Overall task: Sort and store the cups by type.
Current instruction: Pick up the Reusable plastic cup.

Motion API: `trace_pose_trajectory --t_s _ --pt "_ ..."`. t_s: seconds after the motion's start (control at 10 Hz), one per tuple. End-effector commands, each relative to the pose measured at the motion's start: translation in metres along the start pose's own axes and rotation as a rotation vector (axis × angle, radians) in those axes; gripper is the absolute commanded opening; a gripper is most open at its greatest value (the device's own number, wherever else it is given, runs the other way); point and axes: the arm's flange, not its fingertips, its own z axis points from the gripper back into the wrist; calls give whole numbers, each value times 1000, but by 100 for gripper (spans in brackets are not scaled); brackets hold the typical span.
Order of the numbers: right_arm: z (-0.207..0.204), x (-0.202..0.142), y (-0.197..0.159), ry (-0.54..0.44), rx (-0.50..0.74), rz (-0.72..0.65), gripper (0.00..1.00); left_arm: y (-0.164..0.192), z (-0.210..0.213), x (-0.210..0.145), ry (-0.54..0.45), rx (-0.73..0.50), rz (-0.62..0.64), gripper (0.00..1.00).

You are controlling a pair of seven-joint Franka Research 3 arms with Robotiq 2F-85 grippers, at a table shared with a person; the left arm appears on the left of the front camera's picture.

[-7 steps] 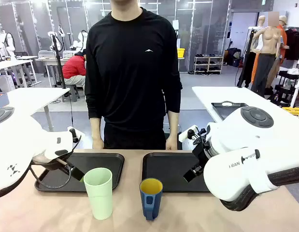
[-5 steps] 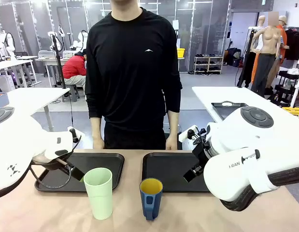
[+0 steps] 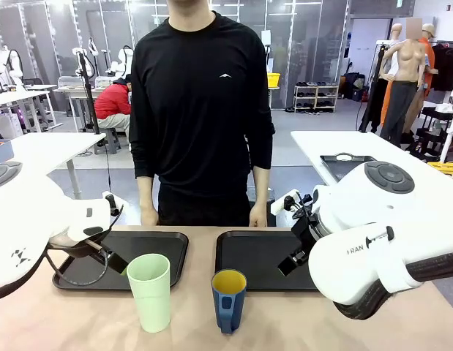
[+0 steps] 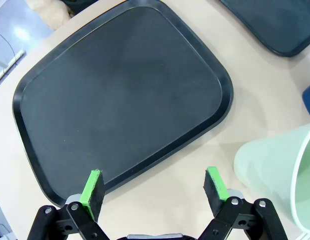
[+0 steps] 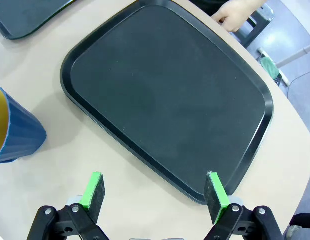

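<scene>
Tipping looks the main risk: tall pale mint-green plastic tumbler [image 3: 149, 291] and shorter dark blue, yellow-lined mug [image 3: 228, 300] stand close together on the table [image 3: 307, 325]; left pincer [image 4: 153, 180] and right pincer [image 5: 155, 182], both spread wide and empty, could clip the neighbour.

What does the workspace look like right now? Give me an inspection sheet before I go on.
Surface: beige tabletop; left black plastic tray and right black plastic tray, both bare.
Job's things: tall mint-green plastic tumbler and dark blue handled mug with yellow interior, upright before the trays.
Clutter: nothing seen.
Hands: left robot hand and right robot hand open, holding nothing.
Cables: black corrugated hose along right arm.
Surroundings: person in black top at far edge.
</scene>
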Motion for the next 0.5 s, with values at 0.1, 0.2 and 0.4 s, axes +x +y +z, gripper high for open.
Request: trace_pose_trajectory --t_s 0.1,0.2,0.4 --pt "0 0 0 0 1 -3 100 0 0 0 0 0 1 100" --pt "0 0 0 0 1 -3 100 0 0 0 0 0 1 100" --pt "0 0 0 0 1 -3 100 0 0 0 0 0 1 100"
